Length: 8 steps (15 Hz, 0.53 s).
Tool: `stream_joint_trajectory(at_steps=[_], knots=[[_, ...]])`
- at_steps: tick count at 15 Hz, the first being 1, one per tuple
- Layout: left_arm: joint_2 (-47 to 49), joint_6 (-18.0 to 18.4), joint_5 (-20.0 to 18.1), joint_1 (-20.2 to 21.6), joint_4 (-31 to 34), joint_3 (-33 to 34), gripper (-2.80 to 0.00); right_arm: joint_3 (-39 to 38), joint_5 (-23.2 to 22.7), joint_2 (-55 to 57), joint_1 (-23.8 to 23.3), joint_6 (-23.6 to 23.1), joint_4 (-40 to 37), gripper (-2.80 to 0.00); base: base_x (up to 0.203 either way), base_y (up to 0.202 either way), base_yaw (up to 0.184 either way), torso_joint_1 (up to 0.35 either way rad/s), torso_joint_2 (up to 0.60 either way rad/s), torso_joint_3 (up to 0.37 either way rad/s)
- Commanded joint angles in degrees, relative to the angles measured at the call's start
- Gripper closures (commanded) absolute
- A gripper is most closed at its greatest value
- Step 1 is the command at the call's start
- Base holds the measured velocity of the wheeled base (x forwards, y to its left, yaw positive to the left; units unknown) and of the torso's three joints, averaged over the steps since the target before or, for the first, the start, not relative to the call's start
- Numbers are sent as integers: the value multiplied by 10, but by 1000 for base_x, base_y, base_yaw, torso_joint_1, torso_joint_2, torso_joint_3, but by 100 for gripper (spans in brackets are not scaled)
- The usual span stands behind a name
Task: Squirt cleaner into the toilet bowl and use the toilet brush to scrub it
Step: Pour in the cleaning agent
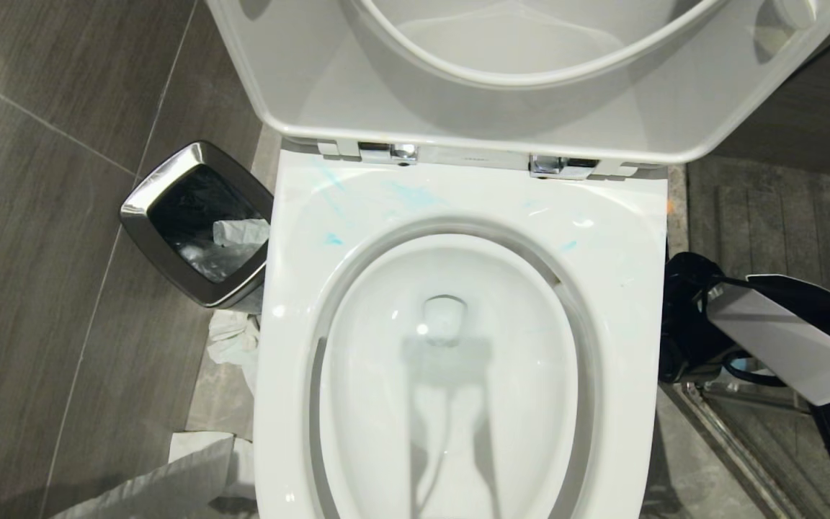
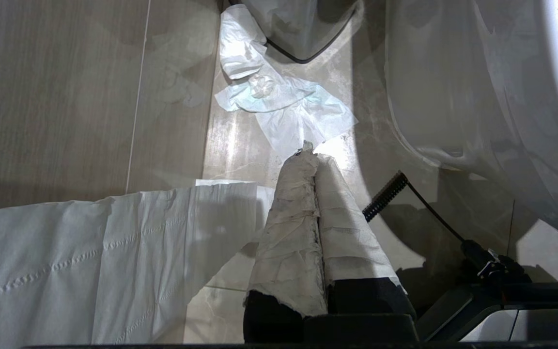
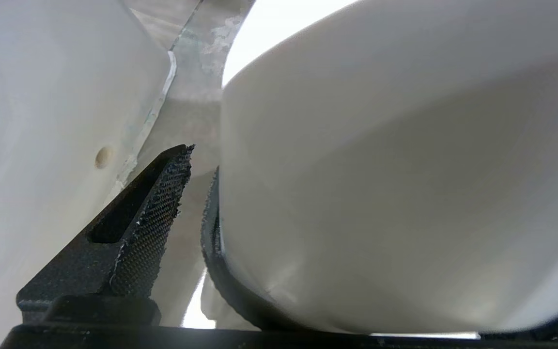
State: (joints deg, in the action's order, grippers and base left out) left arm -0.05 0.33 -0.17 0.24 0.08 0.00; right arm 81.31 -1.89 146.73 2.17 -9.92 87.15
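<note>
The toilet bowl (image 1: 458, 375) fills the middle of the head view, its seat and lid (image 1: 501, 86) raised. Turquoise smears of cleaner (image 1: 408, 193) streak the back of its rim. The toilet brush is out of view. My right arm (image 1: 768, 339) reaches down beside the bowl's right side. My right gripper (image 3: 279, 160) is open: one black finger (image 3: 150, 213) shows, with a gap between it and a wide white cylinder (image 3: 380, 184) that hides the other finger. My left gripper (image 2: 308, 150) hangs shut over the floor, its fingers wrapped in white paper, holding nothing.
A chrome-rimmed square bin (image 1: 148, 209) stands left of the bowl. Crumpled tissues (image 2: 284, 102) and a long paper sheet (image 2: 90, 252) lie on the floor there. The toilet's outer wall (image 3: 41, 121) is close beside the right gripper. A metal rail (image 1: 732, 432) runs along the floor at right.
</note>
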Motion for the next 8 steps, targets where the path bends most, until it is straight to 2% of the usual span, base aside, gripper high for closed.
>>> stream_joint_trajectory(at_steps=[1, 6, 7, 8], knots=[[0, 0, 0, 0, 0, 1, 0, 2, 0, 4, 0, -3, 5, -280, 0, 0, 0, 0, 0, 0], [0, 0, 0, 0, 0, 1, 0, 6, 0, 10, 0, -4, 5, -280, 0, 0, 0, 0, 0, 0], [0, 0, 0, 0, 0, 1, 0, 6, 0, 10, 0, -4, 5, 0, 0, 0, 0, 0, 0, 0], [0, 0, 0, 0, 0, 1, 0, 5, 0, 9, 0, -4, 5, 0, 0, 0, 0, 0, 0, 0]])
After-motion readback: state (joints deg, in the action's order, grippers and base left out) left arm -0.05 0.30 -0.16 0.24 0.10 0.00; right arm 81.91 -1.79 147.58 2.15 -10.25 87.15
